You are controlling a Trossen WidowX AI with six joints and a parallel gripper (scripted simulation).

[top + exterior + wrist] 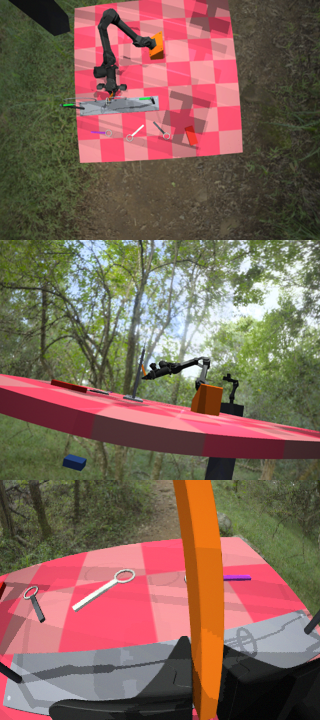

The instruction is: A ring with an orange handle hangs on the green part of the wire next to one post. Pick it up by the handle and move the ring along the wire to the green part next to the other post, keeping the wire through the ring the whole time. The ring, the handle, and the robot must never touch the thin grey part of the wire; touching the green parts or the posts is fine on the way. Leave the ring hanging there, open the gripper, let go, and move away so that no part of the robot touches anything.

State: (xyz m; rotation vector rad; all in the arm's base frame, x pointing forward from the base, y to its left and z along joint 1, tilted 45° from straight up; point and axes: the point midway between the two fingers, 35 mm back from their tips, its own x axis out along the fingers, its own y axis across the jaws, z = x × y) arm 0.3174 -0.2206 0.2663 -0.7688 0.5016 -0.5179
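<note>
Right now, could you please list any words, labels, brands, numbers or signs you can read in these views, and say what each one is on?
None: no readable text shows in any view.
The orange block, the red block, the grey base plate, the checked table top and the orange handle held in the gripper are all plain, with no print.
</note>
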